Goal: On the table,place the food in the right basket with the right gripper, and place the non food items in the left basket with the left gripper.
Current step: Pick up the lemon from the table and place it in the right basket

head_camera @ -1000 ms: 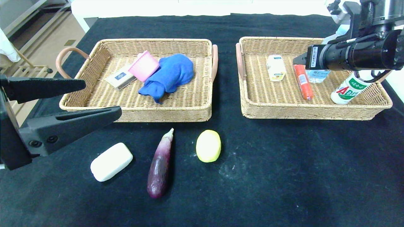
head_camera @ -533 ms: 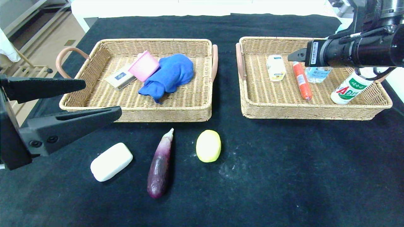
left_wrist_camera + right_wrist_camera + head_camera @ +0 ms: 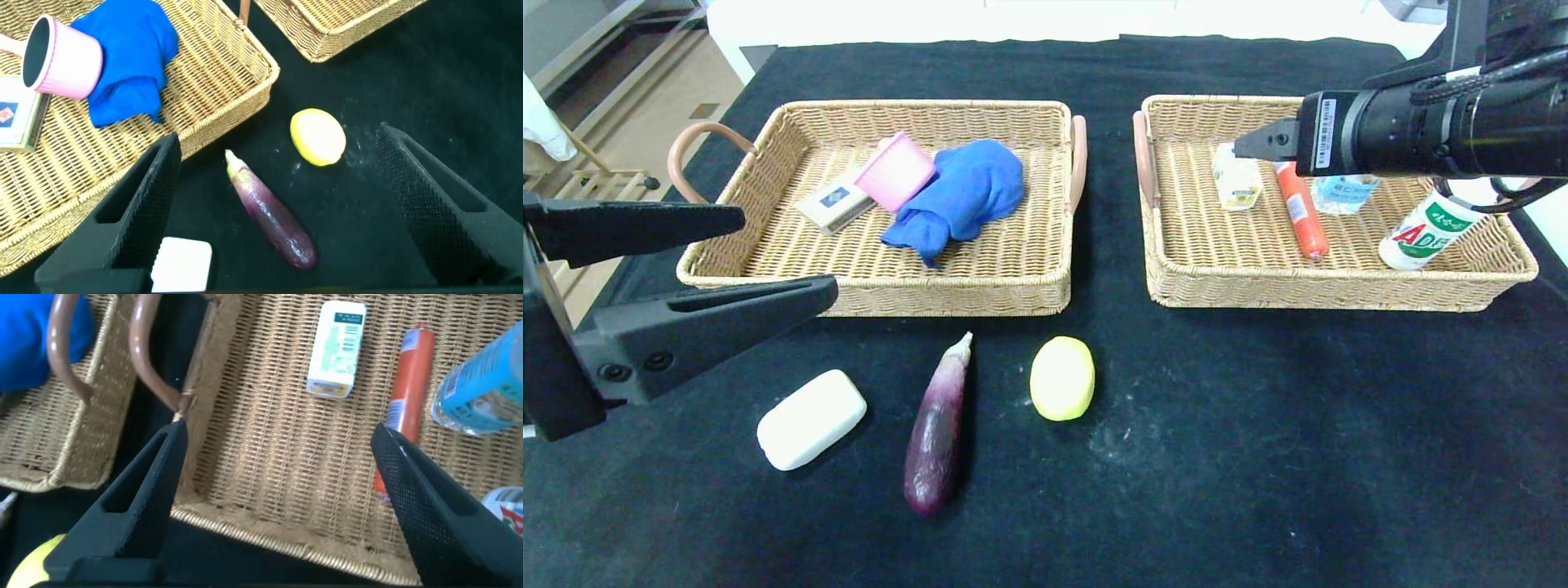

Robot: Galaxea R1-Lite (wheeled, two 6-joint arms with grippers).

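Food is partly sorted: carton (image 3: 1236,177), sausage (image 3: 1301,212) and drink bottle (image 3: 1425,229) lie in the right basket (image 3: 1339,278), while aubergine (image 3: 938,425), yellow fruit (image 3: 1062,378) and white bar (image 3: 810,419) wait on the bench (image 3: 1258,449); right claw (image 3: 278,506) and left claw (image 3: 278,220) both gape empty.

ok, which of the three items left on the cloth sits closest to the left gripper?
The white bar. It lies just below the open left gripper; the aubergine and yellow fruit sit farther toward the right.

Table (image 3: 1258,457): black cloth, some white marks.
On it: left basket (image 3: 768,269), right basket (image 3: 1201,286), soap (image 3: 811,419), eggplant (image 3: 938,428), yellow fruit (image 3: 1062,378).
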